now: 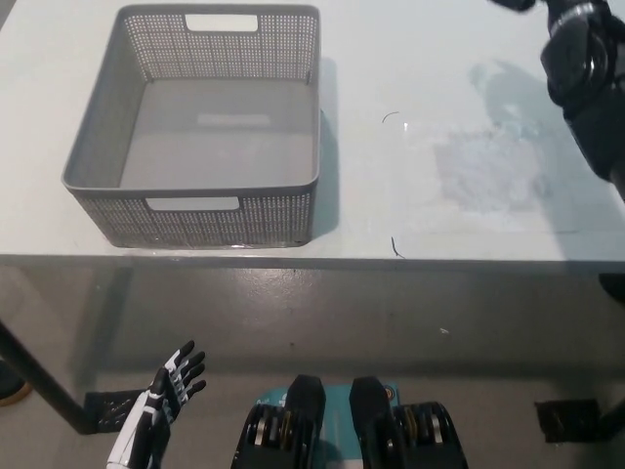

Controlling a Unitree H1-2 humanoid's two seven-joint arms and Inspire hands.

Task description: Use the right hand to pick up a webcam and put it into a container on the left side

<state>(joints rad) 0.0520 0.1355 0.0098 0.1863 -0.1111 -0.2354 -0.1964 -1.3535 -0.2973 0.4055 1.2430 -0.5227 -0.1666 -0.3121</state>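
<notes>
Right robot hand (515, 4) mostly out of frame, grip unclear, left robot hand (168, 386) spread low, grey basket (117, 107) empty

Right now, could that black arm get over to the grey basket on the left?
Probably yes. The right arm is raised at the table's far right, and the bare white tabletop lies between it and the open-topped grey basket; nothing stands in between.
</notes>
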